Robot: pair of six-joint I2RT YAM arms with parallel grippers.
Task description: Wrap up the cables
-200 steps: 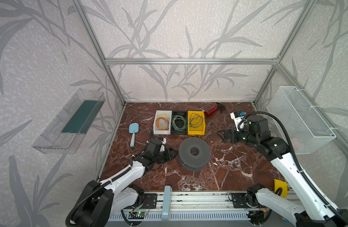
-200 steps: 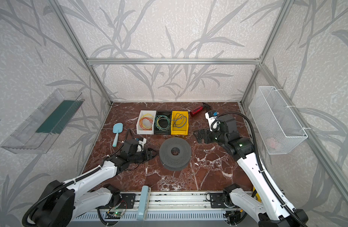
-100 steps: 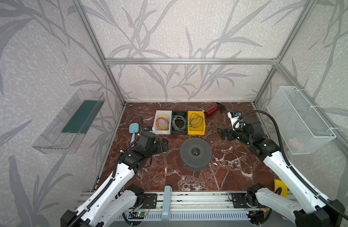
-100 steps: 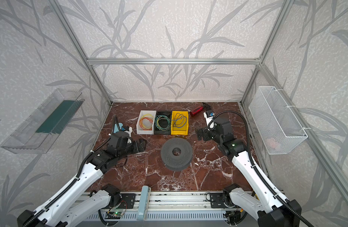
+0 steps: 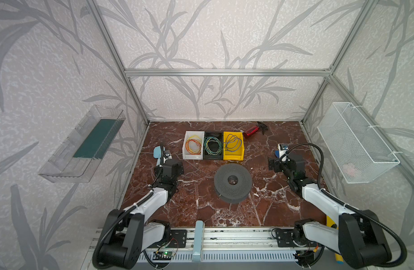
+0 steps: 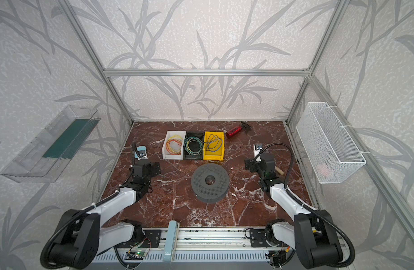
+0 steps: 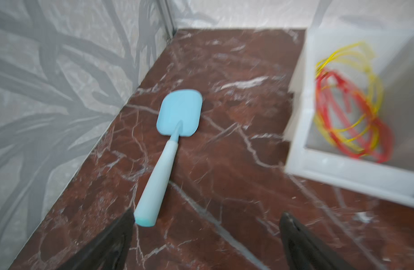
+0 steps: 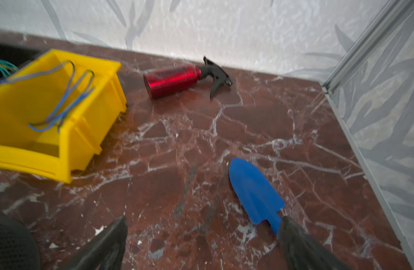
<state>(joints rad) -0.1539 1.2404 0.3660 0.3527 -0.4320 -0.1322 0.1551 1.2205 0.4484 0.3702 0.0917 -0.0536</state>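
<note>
Since both wrist views are smeared, I read fine detail from them with care.

Left gripper (image 7: 207, 214): only two dark fingertips enter the frame. They stand wide apart over bare marble tabletop (image 5: 201, 205) with nothing between them, so it is open and empty. One tip sits just beside the butt of the light blue spatula (image 7: 164, 168); I cannot tell whether it touches. In both top views the left wrist covers most or all of the spatula's handle and the blade shows.

Right gripper (image 8: 204, 218): likewise, the tips are spread wide and nothing is held. One fingertip hides the handle of the blue trowel (image 8: 252, 189); contact cannot be judged.

The cables (image 7: 376, 88), thin yellow loops, lie in the white bin (image 7: 299, 117) at the back of the table, tangled with red wire (image 7: 385, 138). Blur hides where one loop ends and the next begins, and the frame edge cuts off part of the bin. The cables are apart from both grippers.

The black bin (image 5: 213, 134) next to it holds green wire (image 5: 206, 146) with some yellow strands mixed in, too small to count. The yellow bin (image 8: 91, 131) holds blue wire (image 8: 68, 102). A red spray bottle (image 8: 171, 80) lies on its side near the back wall. The grey spool (image 5: 233, 182) sits mid-table between the arms; the right wrist view shows only a corner of it.
</note>
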